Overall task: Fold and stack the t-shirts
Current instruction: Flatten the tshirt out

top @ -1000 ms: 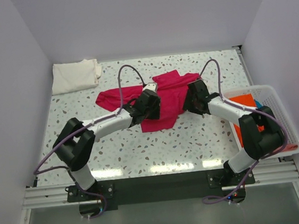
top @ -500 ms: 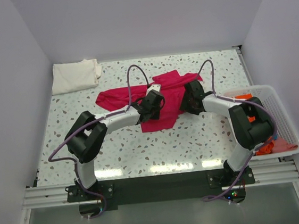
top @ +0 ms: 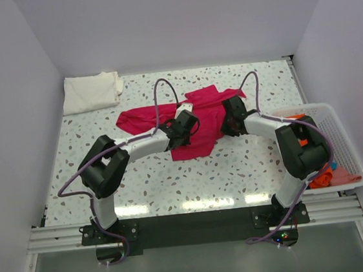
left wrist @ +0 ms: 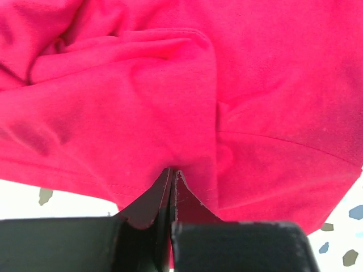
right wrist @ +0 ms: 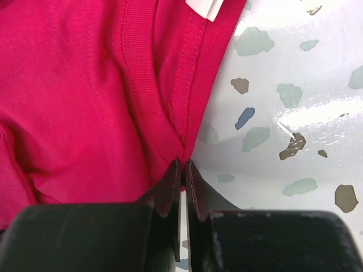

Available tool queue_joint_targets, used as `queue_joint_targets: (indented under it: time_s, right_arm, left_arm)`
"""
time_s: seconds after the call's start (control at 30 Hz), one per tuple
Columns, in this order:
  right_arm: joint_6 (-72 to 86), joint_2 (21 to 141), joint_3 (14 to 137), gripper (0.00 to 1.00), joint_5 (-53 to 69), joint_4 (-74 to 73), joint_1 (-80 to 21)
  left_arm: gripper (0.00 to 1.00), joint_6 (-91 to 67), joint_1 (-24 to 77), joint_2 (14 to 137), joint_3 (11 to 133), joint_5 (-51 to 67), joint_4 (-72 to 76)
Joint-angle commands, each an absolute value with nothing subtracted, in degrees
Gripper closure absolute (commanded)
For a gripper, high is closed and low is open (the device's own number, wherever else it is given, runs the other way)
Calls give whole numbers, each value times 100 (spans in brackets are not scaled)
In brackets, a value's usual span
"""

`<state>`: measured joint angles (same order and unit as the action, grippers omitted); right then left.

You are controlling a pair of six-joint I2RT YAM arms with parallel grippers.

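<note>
A magenta-red t-shirt point(top: 196, 124) lies crumpled in the middle of the speckled table point(top: 173, 176). My left gripper point(top: 185, 124) is shut on the magenta-red t-shirt point(left wrist: 142, 107), pinching its cloth near a hem. My right gripper point(top: 229, 119) is shut on the same shirt point(right wrist: 85, 85) at its ribbed collar edge, beside bare table. A cream-white t-shirt point(top: 91, 91) lies folded at the far left corner. Orange, blue and pink t-shirts point(top: 328, 174) sit in the basket at the right.
A white mesh basket point(top: 344, 138) stands at the table's right edge, next to my right arm. White walls close in the table on the left, back and right. A metal rail point(top: 190, 223) runs along the near edge.
Both grippers have closed on the magenta-red t-shirt. Both arms have drawn in a little toward the shirt.
</note>
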<state>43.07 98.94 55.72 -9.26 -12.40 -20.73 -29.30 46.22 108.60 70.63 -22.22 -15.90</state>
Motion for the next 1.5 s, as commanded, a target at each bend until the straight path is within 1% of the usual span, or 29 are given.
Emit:
queue_joint_targets:
  time_s: [0.0,0.23,0.27,0.37,0.4,0.43,0.47,0.57,0.63,0.73,0.87,0.97,1.1,1.17,1.2,1.23,1.3,1.33,1.4,1.43,1.47]
  right_arm:
    - [4254,9713,5844,100,-1203,-1265,-2092]
    - [3877,9089,6011,100,-1458,-1871,-1785]
    - [3763,9036,6047,100,-1494,-1942,-1741]
    - [3622,8982,6161,100,-1459,-2083,-1652]
    - [3621,9009,6187,100,-1415,-2083,-1644]
    - [3638,9052,6179,100,-1354,-2066,-1652]
    - [3665,9079,6161,100,-1258,-2039,-1644]
    - [3665,9184,6117,100,-1160,-1960,-1661]
    - [3656,9193,6091,100,-1160,-1951,-1652]
    - [3647,9185,6047,100,-1143,-1942,-1652]
    - [3612,9185,6003,100,-1125,-1916,-1652]
    - [3604,9220,5994,100,-1099,-1899,-1661]
    - [3604,9237,5985,100,-1046,-1855,-1652]
    - [3595,9246,5985,100,-1055,-1854,-1652]
    - [3595,9246,5977,100,-1046,-1854,-1652]
    - [3586,9237,5977,100,-1046,-1846,-1652]
    - [3586,9220,5968,100,-1046,-1854,-1652]
    - [3577,9220,5968,100,-1046,-1863,-1652]
    - [3568,9237,5977,100,-1037,-1863,-1652]
    - [3560,9220,5968,100,-1046,-1872,-1652]
    - [3560,9228,5968,100,-1046,-1872,-1644]
  left_arm:
    - [100,-2909,4509,10310,7111,-2566,-1722]
    - [100,-3181,3702,9247,6487,-2259,-1758]
    - [100,-3199,3631,8976,6399,-2198,-1723]
    - [99,-2841,3595,8754,6187,-1751,-1293]
    - [96,-2813,3621,8806,6257,-1427,-1214]
    - [91,-2786,3717,8885,6336,-1363,-1222]
    - [79,-2725,3813,9103,6528,-1371,-1256]
    - [65,-2637,4270,9604,6976,-1704,-1458]
    - [62,-2637,4464,9860,7145,-1810,-1608]
    - [61,-2689,4553,10282,7312,-1740,-1635]
    - [54,-2655,4667,10704,7409,-1705,-1582]
    - [53,-2637,4746,10871,7479,-1775,-1582]
    - [53,-2610,4807,11074,7585,-1960,-1670]
    - [55,-2619,4816,11144,7629,-2074,-1731]
    - [58,-2619,4825,11153,7638,-2109,-1740]
    - [64,-2637,4834,11153,7638,-2162,-1758]
    - [69,-2654,4843,11127,7620,-2276,-1802]
    - [76,-2654,4834,11127,7620,-2329,-1819]
    - [82,-2672,4843,11127,7638,-2451,-1916]
    - [88,-2672,4834,11101,7612,-2470,-1942]
    - [90,-2672,4834,11083,7594,-2496,-1951]
